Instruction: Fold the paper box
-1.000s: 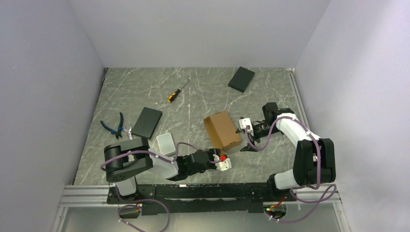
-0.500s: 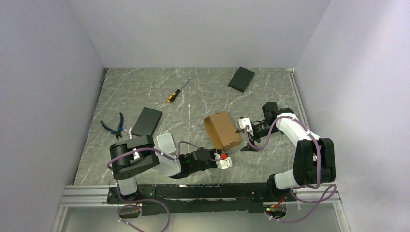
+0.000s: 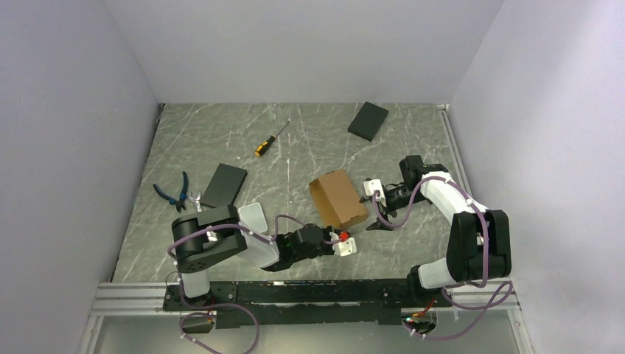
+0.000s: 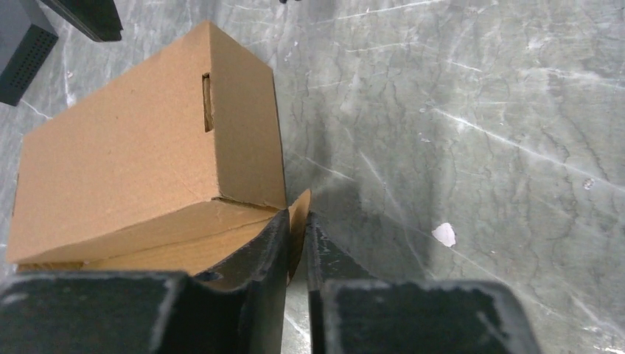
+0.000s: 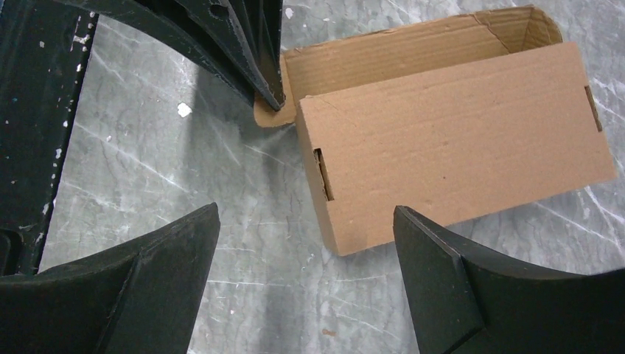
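Observation:
The paper box (image 3: 339,198) is a tan cardboard carton lying on its side on the marbled table, with its long left side open (image 5: 527,26). A small flap (image 4: 298,217) sticks out at its near corner. My left gripper (image 3: 340,237) comes in low from the near side, and its two black fingers (image 4: 265,258) are pinched on that flap (image 5: 269,114). My right gripper (image 3: 372,206) hovers over the box's right side, open wide. Its fingers (image 5: 147,273) straddle the box's near corner (image 5: 346,236) without touching it.
A grey tin (image 3: 253,217) sits by the left arm, with a black slab (image 3: 224,186) behind it and another (image 3: 368,120) at the far right. Blue pliers (image 3: 175,193) lie at the left, and a screwdriver (image 3: 270,139) lies further back. White walls close in the sides.
My left gripper's fingers have closed in onto the box's corner flap, and the left arm has shifted slightly. The right arm and the box have stayed put.

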Motion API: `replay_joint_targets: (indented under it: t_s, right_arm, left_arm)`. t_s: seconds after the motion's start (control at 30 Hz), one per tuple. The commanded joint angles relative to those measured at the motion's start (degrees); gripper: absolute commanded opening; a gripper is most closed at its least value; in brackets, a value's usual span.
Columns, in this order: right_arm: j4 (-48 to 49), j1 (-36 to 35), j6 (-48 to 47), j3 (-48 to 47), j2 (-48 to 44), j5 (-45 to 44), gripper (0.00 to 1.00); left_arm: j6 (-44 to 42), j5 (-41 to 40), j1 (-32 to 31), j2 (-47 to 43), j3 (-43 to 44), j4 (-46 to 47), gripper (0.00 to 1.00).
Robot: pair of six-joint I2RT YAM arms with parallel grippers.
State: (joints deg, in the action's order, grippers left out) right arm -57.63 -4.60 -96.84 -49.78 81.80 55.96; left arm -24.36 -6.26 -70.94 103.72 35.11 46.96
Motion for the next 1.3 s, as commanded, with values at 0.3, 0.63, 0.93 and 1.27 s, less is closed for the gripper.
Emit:
replay_joint_targets:
  t_s: [0.3,0.63,0.93,1.27]
  right_arm:
    - [4.3,-0.4,9.0,-2.3,1.0,4.1,0.9]
    - [21.8,-0.4,43.6,-3.3,2.0,6.0,0.88]
    - [26.2,-0.7,57.3,-5.6,7.8,-0.5,0.87]
    - [26.6,-1.6,61.9,-7.7,12.7,-6.0,0.78]
  left_arm:
    - [5.5,0.8,2.0,-1.2,0.3,1.3,0.0]
    - [7.3,1.0,2.8,-1.1,-0.5,2.9,0.0]
    - [8.1,1.3,3.3,-1.4,-1.4,4.2,0.0]
    - [8.9,1.4,3.7,-1.4,-1.6,4.6,0.0]
